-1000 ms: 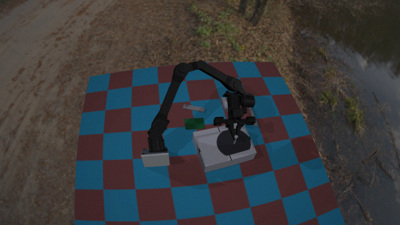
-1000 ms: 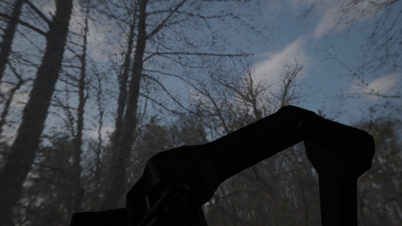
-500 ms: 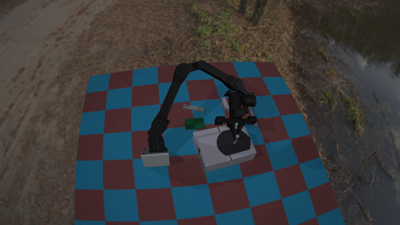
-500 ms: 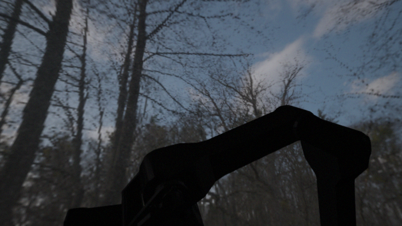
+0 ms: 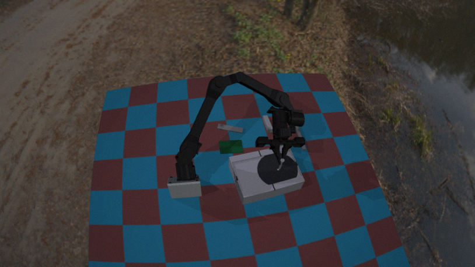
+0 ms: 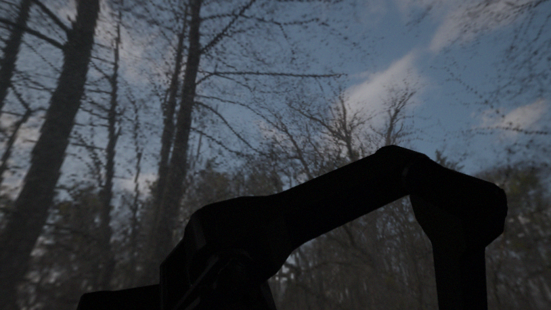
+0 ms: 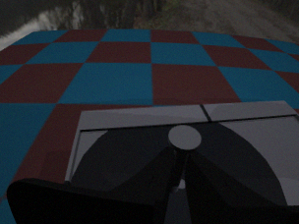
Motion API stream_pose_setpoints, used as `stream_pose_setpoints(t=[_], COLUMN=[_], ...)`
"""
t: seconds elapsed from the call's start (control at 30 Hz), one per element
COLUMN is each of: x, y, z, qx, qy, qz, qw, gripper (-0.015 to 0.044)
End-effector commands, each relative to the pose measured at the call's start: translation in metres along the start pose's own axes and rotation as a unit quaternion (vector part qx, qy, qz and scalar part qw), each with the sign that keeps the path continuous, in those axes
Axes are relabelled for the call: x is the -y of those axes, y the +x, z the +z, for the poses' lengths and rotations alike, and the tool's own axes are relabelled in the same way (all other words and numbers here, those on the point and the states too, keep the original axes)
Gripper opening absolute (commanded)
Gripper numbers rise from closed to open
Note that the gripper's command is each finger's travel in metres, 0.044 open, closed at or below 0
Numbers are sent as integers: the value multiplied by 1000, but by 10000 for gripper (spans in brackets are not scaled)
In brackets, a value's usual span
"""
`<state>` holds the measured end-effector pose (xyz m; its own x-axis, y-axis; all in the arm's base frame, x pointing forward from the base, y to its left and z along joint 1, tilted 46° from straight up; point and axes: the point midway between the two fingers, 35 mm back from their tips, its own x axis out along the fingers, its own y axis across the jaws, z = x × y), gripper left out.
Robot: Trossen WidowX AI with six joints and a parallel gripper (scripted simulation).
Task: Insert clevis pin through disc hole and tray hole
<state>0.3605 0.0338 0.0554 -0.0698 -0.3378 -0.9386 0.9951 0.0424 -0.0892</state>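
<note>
My gripper (image 5: 281,161) (image 7: 179,154) points down over the tray and is shut on the steel pin. The pin's round pale head (image 5: 282,160) (image 7: 185,137) shows at the fingertips, above the disc. Its shank runs down from the head and is mostly hidden by the fingers in the wrist view. The wide dark disc (image 5: 267,169) (image 7: 231,152) lies in the light grey tray (image 5: 275,192) (image 7: 143,115), toward one end. A small bright spot at the disc's middle shows just below the pin. Whether the pin's tip is in the hole I cannot tell.
A green flat plate (image 5: 231,146) and a grey bar (image 5: 230,127) lie behind the tray. A pale block (image 5: 267,123) lies behind it, close to the arm. The robot's base (image 5: 184,189) stands left of the tray. The exterior view shows only the arm and trees.
</note>
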Motion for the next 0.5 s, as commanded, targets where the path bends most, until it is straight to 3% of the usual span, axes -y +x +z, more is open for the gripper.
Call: stream_pose_setpoints(t=[0.0, 0.47], x=[1, 5], y=[-1, -1], z=[-2, 6], qx=[4, 2], qy=[1, 7], qz=[0, 2], qw=[1000, 1000], gripper=[0, 0])
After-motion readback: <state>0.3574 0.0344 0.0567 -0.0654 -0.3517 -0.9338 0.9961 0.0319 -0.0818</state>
